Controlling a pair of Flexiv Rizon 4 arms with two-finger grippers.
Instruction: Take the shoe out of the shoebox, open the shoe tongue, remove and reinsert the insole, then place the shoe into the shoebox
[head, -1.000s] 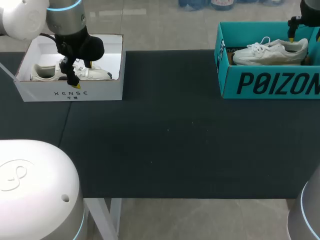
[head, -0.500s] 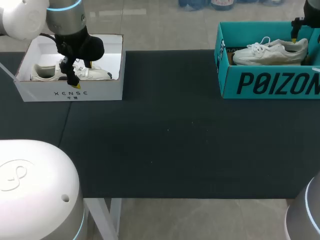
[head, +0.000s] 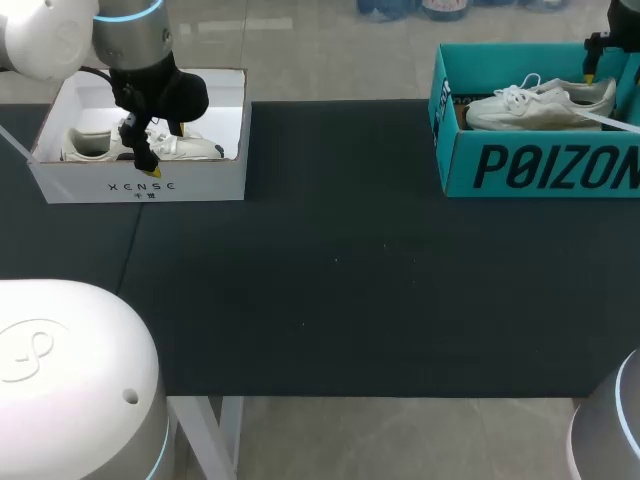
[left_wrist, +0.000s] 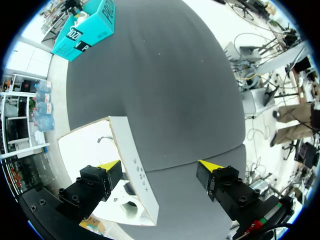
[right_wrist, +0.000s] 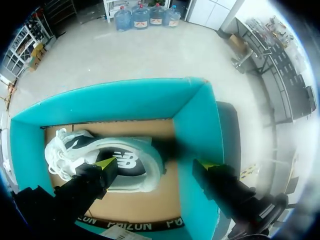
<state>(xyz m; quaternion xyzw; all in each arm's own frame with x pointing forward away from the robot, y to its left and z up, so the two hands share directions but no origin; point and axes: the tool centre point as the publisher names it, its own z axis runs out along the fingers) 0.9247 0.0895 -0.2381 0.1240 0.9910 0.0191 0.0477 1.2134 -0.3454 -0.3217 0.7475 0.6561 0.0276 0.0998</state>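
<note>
The teal cardboard shoebox (head: 540, 165) stands on the dark table (head: 340, 280). The white lace-up sneaker (head: 540, 105) stands upright inside it, resting on the box's brown floor. The right hand (right_wrist: 155, 165) hangs above the teal shoebox with its fingers spread and nothing in them. One yellow tip is over the sneaker's heel end and the other is over the box's end wall.

Well apart from the teal shoebox, across the table, sits a white cardboard shoebox (head: 140, 185) with another pale shoe (head: 185, 148) in it. The left hand (left_wrist: 160, 165) is also released and empty, its fingers straddling that box's front wall.

By my reading, the task is at its very start. No shoe is out of its box, so lifting it out, opening the tongue, pulling and refitting the insole, and returning the shoe all remain.
</note>
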